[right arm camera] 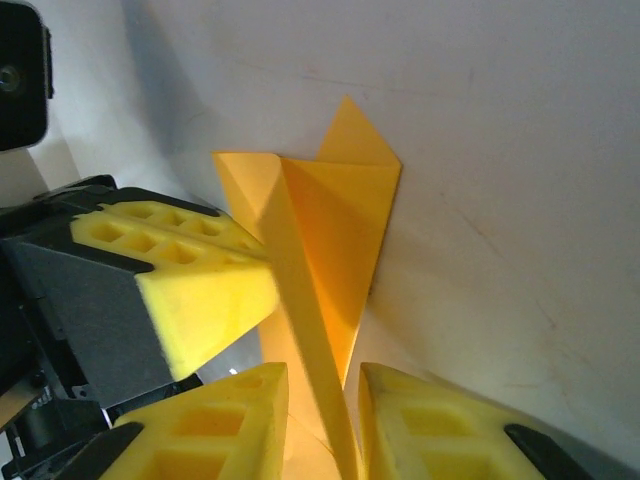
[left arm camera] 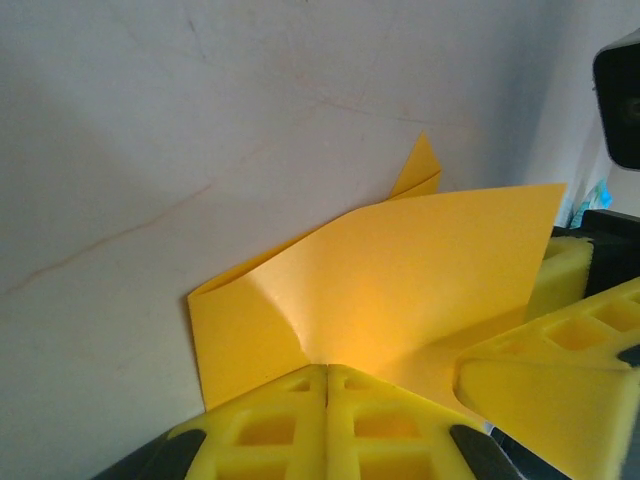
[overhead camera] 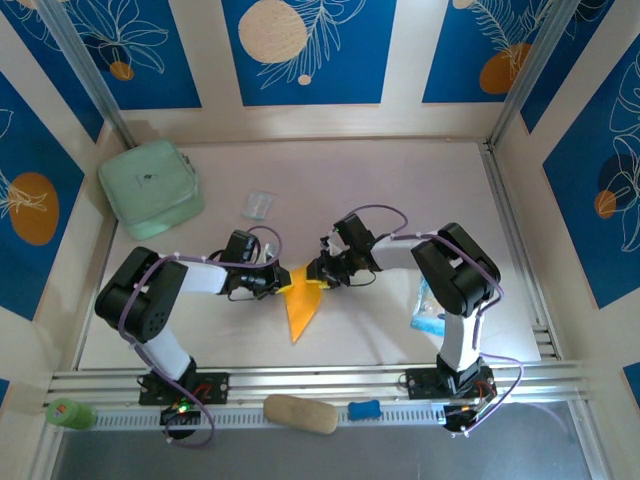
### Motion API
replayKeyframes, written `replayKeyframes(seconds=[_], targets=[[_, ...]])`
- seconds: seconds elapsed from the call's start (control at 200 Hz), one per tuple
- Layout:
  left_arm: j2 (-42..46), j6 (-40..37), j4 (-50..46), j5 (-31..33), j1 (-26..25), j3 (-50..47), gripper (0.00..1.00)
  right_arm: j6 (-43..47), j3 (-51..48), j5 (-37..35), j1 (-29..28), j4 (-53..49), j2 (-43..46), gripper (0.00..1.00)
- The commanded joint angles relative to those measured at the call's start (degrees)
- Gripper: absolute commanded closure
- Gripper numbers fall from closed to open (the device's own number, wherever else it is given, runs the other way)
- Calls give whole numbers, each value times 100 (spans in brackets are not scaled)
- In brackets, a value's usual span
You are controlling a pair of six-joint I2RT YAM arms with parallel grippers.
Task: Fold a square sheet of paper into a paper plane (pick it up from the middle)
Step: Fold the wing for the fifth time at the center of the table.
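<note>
The square sheet of paper (overhead camera: 301, 308) is orange-yellow and creased into a narrow pointed shape, tip toward the near edge, at the table's middle. My left gripper (overhead camera: 282, 284) meets its upper left edge. In the left wrist view my left gripper (left arm camera: 327, 370) is shut on the paper (left arm camera: 400, 270), which lifts into a raised flap. My right gripper (overhead camera: 318, 272) comes in from the right. In the right wrist view my right gripper (right arm camera: 323, 405) stands open, its jaws a little apart on either side of an upright fold of the paper (right arm camera: 340, 220), with gaps on both sides.
A mint-green pouch (overhead camera: 152, 188) lies at the back left, a clear wrapper (overhead camera: 258, 205) behind the grippers. A blue-and-white packet (overhead camera: 430, 310) lies by the right arm. A tan oval lump (overhead camera: 300, 414) and a blue piece (overhead camera: 365, 409) rest on the front rail.
</note>
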State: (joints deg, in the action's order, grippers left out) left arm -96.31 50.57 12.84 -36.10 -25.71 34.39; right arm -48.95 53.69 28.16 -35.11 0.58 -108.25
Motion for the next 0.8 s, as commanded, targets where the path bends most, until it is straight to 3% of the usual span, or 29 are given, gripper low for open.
replayKeyframes(seconds=[0.0,0.215,0.305,0.555,0.795], targets=[[45,-23,-255,-77,14,-7,100,168,98,202,31,-160,-89,76],[274,-13,-175,-136,12,-30,100,51,76,300,23,-47,-50,92],[482,-3,-133,-109,14,-78,94,-84,5,175,-6,-19,113,94],[1430,-289,-623,315,14,-75,83,-1220,-684,-913,4,138,1038,99],[2193,-613,-996,668,-19,-151,79,-2774,-1482,-1906,0,304,1894,100]])
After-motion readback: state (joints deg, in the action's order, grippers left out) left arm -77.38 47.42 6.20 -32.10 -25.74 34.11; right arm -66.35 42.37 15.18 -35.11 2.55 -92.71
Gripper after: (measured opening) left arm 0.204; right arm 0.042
